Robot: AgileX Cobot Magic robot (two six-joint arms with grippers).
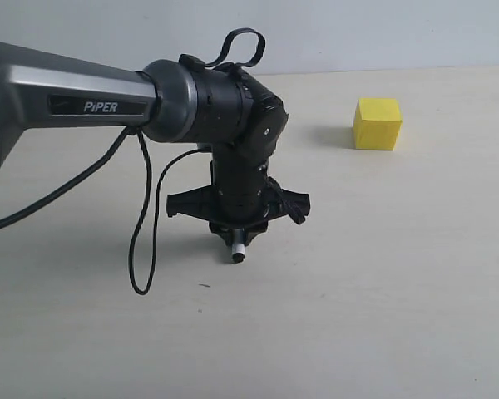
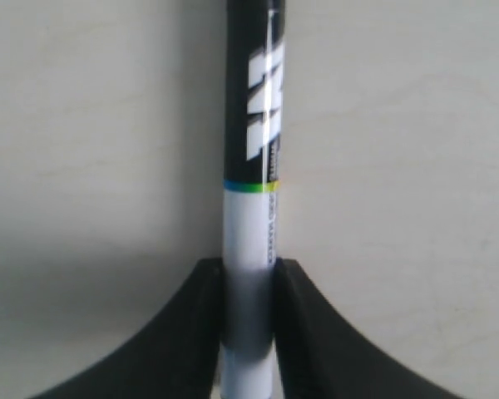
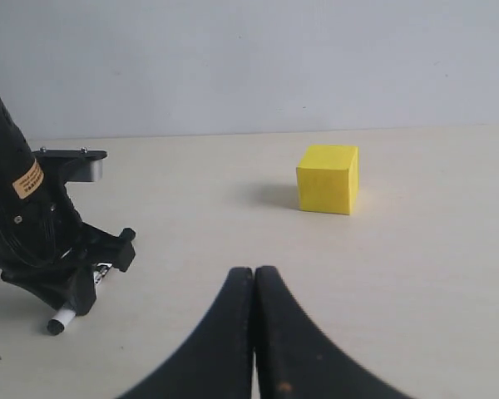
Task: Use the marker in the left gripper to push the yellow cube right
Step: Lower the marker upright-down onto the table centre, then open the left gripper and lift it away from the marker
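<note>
Release is judged the step in hand: the marker (image 2: 251, 166) lies between the opening jaws of the left gripper (image 1: 237, 237), on the table (image 1: 399, 291), while the yellow cube (image 1: 377, 124) is set well apart to the right. The jaws of the right gripper (image 3: 254, 283) are pressed together, empty. Next, the marker must be brought beside the cube's left face and swept right.

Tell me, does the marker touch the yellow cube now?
Apart. The exterior view shows a wide stretch of table between the marker and the yellow cube.
</note>
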